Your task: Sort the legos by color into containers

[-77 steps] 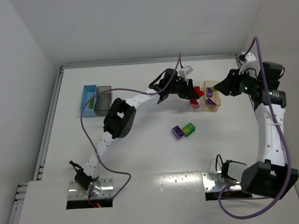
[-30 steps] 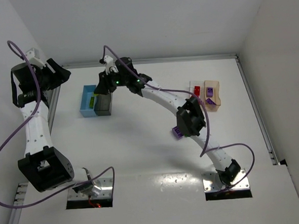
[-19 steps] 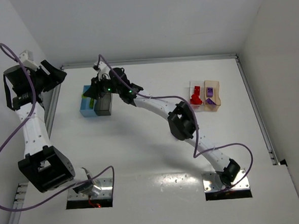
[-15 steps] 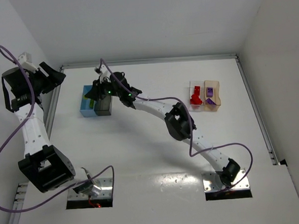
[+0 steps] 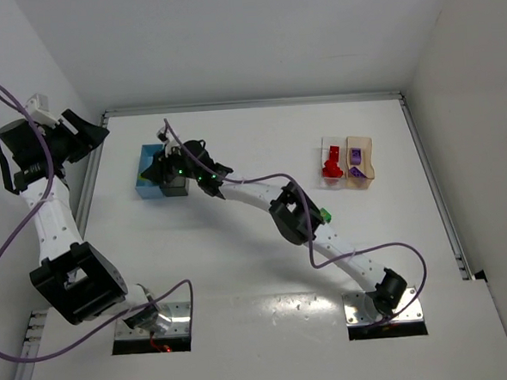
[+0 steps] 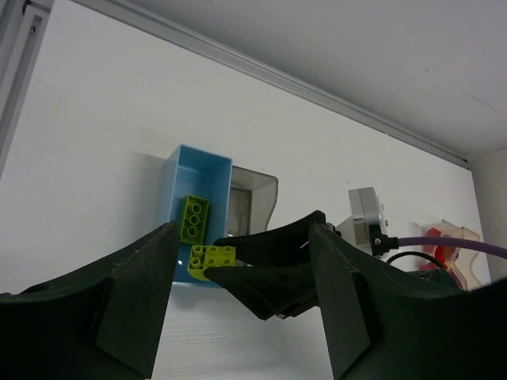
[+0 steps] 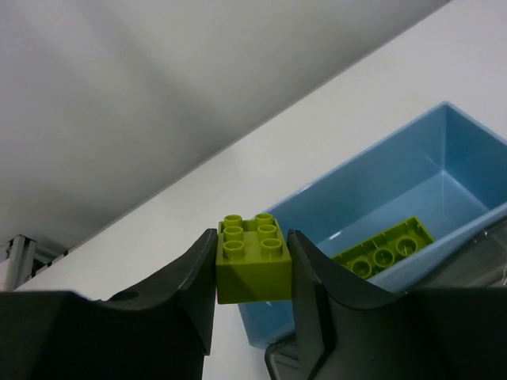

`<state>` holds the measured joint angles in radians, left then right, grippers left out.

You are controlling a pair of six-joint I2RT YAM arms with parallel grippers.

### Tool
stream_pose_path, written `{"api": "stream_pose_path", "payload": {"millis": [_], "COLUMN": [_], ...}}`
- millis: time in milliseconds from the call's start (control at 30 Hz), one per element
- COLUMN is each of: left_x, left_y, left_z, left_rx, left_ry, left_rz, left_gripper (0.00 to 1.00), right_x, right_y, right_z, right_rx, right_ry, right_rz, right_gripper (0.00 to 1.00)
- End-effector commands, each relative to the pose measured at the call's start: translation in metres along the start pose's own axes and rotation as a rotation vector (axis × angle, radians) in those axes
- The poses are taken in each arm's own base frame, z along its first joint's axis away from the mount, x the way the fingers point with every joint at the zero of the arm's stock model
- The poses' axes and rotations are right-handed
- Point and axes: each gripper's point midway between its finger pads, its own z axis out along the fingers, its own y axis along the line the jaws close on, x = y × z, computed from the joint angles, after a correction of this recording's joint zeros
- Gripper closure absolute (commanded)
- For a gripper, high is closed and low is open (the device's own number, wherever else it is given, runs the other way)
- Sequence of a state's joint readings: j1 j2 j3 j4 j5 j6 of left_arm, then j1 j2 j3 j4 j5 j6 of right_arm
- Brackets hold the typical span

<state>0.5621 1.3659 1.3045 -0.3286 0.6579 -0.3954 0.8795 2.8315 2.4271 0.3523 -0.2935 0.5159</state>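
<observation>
- Right jaws, swung across the desk [image 5: 394, 233], grip a lime-green studded plastic brick [image 7: 252, 261] at the light blue rectangular plastic bin's [image 7: 455, 170] edge.
- Left jaws: open, empty, withdrawn left of that bin.
- Release likely follows.

Glossy, smooth plastic on the lime brick [image 7: 247, 265] — the light blue bin [image 7: 463, 146] looks smooth, faintly shiny; right gripper [image 7: 252, 247] matt black, table [image 5: 197, 245] matt white.

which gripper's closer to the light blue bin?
Right. The right gripper holds a lime brick at one end of the light blue bin; the left gripper is far off by the wall.
</observation>
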Motion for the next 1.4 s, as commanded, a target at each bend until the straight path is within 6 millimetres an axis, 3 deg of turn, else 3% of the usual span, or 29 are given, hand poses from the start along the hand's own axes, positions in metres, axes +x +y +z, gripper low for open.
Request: {"api": "stream_pose_path", "payload": {"millis": [0,133,267,367,433,500,533,567,600,633,667,700,733,767,800,833,867,900,933,967,1000,1033,1067,1100,1133,1167,1267,1333,1367], "left_x": [-0.003,0.0,-0.001,0.0,0.001,0.002,0.006,0.012,0.016,0.026,0.04,0.051,0.065,0.084,0.097,0.115,0.15,0.162,0.185,0.215,0.231,0.256,0.283,0.301,0.325,0.35,0.404,0.422,0.418], "left_y": [-0.001,-0.001,-0.005,-0.013,-0.023,-0.03,-0.039,-0.045,-0.053,-0.061,-0.085,-0.093,-0.103,-0.134,-0.144,-0.156,-0.178,-0.195,-0.2,-0.221,-0.231,-0.234,-0.255,-0.26,-0.263,-0.276,-0.284,-0.279,-0.293], "left_z": [-0.001,-0.001,-0.003,-0.007,-0.008,-0.008,-0.004,-0.003,0.001,0.005,0.012,0.018,0.022,0.025,0.029,0.032,0.034,0.029,0.033,0.026,0.023,0.026,0.014,0.01,0.009,-0.003,-0.019,-0.031,-0.027], "left_rx": [0.039,0.046,0.059,0.094,0.127,0.145,0.157,0.174,0.187,0.212,0.26,0.269,0.292,0.362,0.381,0.421,0.502,0.562,0.593,0.669,0.708,0.729,0.806,0.855,0.888,0.994,1.194,1.284,1.331], "left_ry": [-0.003,0.007,0.004,0.007,0.012,0.013,0.024,0.032,0.043,0.066,0.096,0.117,0.143,0.178,0.195,0.231,0.306,0.325,0.378,0.431,0.46,0.514,0.559,0.582,0.644,0.664,0.791,0.899,0.87], "left_rz": [-0.013,-0.018,-0.012,0.006,0.03,0.069,0.078,0.109,0.117,0.136,0.181,0.202,0.225,0.288,0.322,0.347,0.39,0.425,0.444,0.497,0.524,0.548,0.596,0.666,0.709,0.837,1.07,1.118,1.156], "left_gripper": [0.28,0.28,0.28,0.28,0.28,0.28,0.28,0.28,0.28,0.28,0.28,0.28,0.28,0.28,0.28,0.28,0.28,0.28,0.28,0.28,0.28,0.28,0.28,0.28,0.28,0.28,0.28,0.28,0.28], "right_x": [-0.044,-0.041,-0.055,-0.086,-0.131,-0.157,-0.172,-0.207,-0.22,-0.227,-0.247,-0.252,-0.223,-0.224,-0.259,-0.223,-0.222,-0.221,-0.213,-0.208,-0.18,-0.183,-0.179,-0.171,-0.146,-0.141,-0.127,-0.123,-0.114], "right_y": [0.021,0.023,0.02,0.022,0.015,0.002,-0.024,-0.023,-0.03,-0.062,-0.055,-0.061,-0.095,-0.095,-0.073,-0.082,-0.09,-0.086,-0.082,-0.078,-0.079,-0.061,-0.062,-0.058,-0.057,-0.045,-0.034,-0.034,-0.037], "right_z": [0.007,0.009,0.009,0.002,-0.016,-0.033,-0.051,-0.073,-0.089,-0.118,-0.147,-0.169,-0.203,-0.226,-0.262,-0.286,-0.318,-0.339,-0.381,-0.4,-0.421,-0.446,-0.468,-0.481,-0.5,-0.515,-0.551,-0.568,-0.582], "right_rx": [-0.031,-0.019,0.013,0.027,0.056,0.098,0.156,0.172,0.191,0.256,0.25,0.269,0.341,0.356,0.371,0.4,0.439,0.445,0.479,0.489,0.501,0.503,0.532,0.545,0.564,0.587,0.671,0.723,0.766], "right_ry": [-0.135,-0.131,-0.162,-0.187,-0.196,-0.183,-0.152,-0.165,-0.15,-0.094,-0.075,-0.047,0.056,0.081,0.038,0.116,0.139,0.153,0.192,0.205,0.259,0.27,0.281,0.3,0.355,0.353,0.359,0.351,0.365], "right_rz": [-0.082,-0.087,-0.143,-0.148,-0.185,-0.201,-0.202,-0.216,-0.21,-0.19,-0.191,-0.184,-0.145,-0.15,-0.197,-0.167,-0.178,-0.18,-0.19,-0.198,-0.171,-0.223,-0.228,-0.233,-0.209,-0.226,-0.235,-0.224,-0.191], "right_gripper": [0.59,0.35,0.29,0.29,0.27,0.26,0.26,0.26,0.26,0.26,0.26,0.26,0.26,0.26,0.26,0.26,0.26,0.26,0.26,0.26,0.26,0.25,0.24,0.24,0.24,0.24,0.24,0.22,0.22]}}
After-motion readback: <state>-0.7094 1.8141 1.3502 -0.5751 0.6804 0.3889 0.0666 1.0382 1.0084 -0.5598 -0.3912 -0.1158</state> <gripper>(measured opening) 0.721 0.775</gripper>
